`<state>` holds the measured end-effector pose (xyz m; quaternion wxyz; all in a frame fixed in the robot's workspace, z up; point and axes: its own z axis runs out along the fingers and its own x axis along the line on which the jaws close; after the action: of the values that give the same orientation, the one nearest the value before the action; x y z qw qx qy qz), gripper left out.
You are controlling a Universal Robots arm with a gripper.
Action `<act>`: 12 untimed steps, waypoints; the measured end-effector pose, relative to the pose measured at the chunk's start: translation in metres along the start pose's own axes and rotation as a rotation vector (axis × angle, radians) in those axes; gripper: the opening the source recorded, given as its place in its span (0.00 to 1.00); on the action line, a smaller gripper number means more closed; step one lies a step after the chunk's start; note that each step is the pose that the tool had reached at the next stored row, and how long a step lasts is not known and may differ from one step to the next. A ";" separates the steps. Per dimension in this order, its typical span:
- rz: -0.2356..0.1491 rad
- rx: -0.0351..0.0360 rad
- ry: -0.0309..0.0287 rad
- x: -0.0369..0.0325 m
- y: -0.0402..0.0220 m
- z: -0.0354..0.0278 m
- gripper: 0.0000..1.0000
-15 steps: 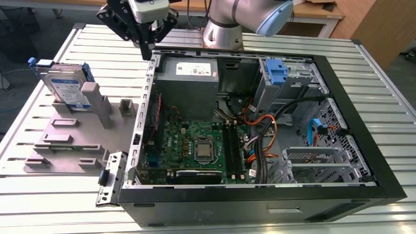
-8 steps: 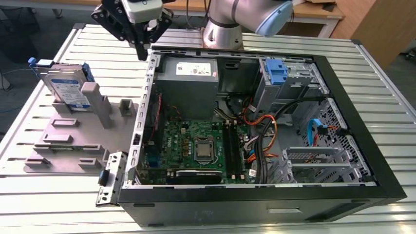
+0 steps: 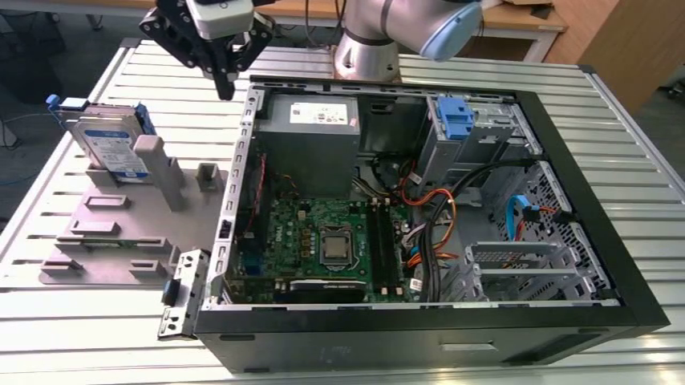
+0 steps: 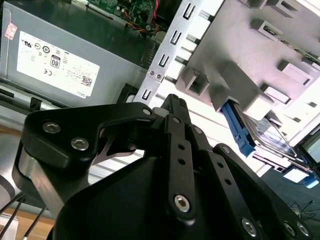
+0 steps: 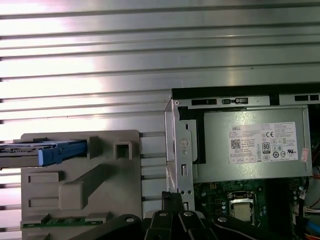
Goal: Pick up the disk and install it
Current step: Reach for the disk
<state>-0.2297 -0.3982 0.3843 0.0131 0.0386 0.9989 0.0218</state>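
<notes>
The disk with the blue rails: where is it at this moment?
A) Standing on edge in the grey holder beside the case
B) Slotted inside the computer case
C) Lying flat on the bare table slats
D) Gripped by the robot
A: the disk stands on edge in the grey holder at the exterior view's left of the computer case, and the gripper is apart from it, holding nothing.

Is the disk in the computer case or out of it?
Out. The disk stands on edge in the grey holder beside the case, not inside it.
</notes>
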 end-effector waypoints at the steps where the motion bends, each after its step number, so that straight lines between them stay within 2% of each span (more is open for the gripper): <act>1: 0.000 0.0000 0.0000 0.0010 -0.0001 0.0001 0.11; 12: 0.000 -0.0022 0.0001 0.0132 -0.0008 0.0024 0.11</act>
<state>-0.2429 -0.3979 0.3816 0.0130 0.0386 0.9989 0.0230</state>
